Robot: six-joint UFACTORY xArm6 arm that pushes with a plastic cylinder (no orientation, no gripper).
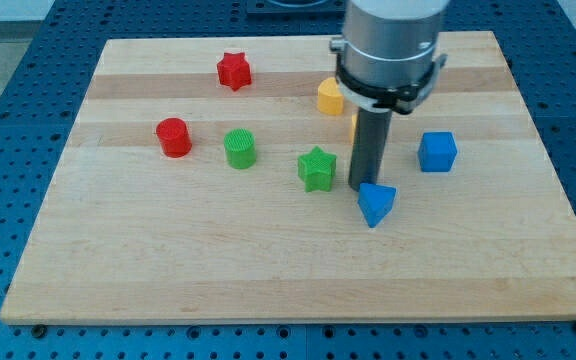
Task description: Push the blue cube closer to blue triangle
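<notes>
The blue cube (437, 152) sits on the wooden board (268, 270) at the view's right of centre. The blue triangle (375, 204) lies lower and to the cube's left. My tip (362, 188) is the end of the dark rod, touching or just above the triangle's upper left edge. It stands well to the left of the blue cube, between the green star (317, 168) and the cube.
A red star (234, 71) is at the top left. A red cylinder (173, 137) and a green cylinder (239, 148) stand left of centre. A yellow block (329, 96) sits near the top, and another yellow piece (353, 125) is partly hidden behind the rod.
</notes>
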